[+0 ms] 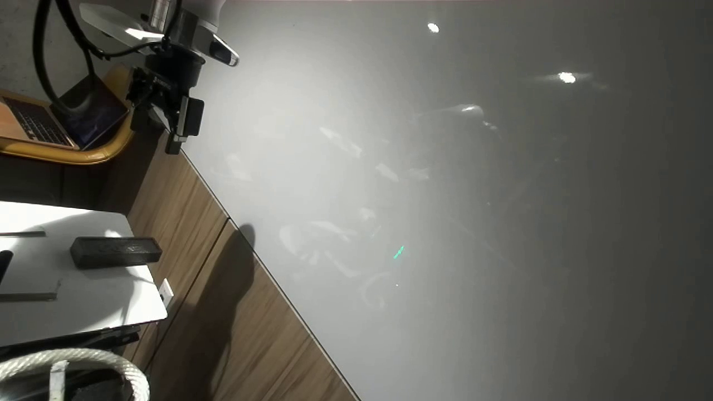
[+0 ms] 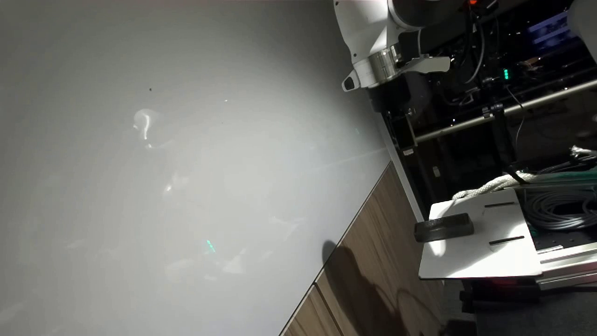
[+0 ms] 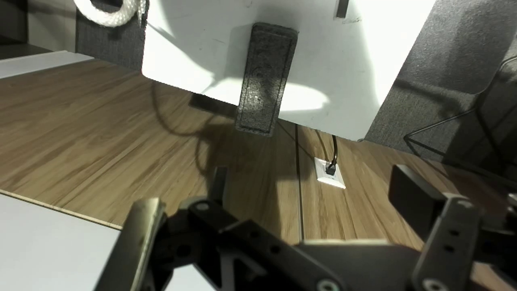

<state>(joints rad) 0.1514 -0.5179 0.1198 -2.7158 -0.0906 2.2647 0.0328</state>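
Gripper (image 3: 311, 186): jaws parted, nothing between them; bottom of wrist view.
Black block (image 3: 266, 79): upper centre of wrist view, one end overhanging the white shelf (image 3: 343, 68).
Block handling: probably light, firm; grasp across narrow width, mid-length.

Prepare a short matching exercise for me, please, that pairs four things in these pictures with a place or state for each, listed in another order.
Things:
1. dark block
2. gripper
3. wall outlet
4. laptop

Places and states:
A. set in wood-grain panelling
B. unfolded, in an exterior view
C. on the white platform, one end past its edge
D. jaws apart, nothing held

Right pairs: 1-C, 2-D, 3-A, 4-B
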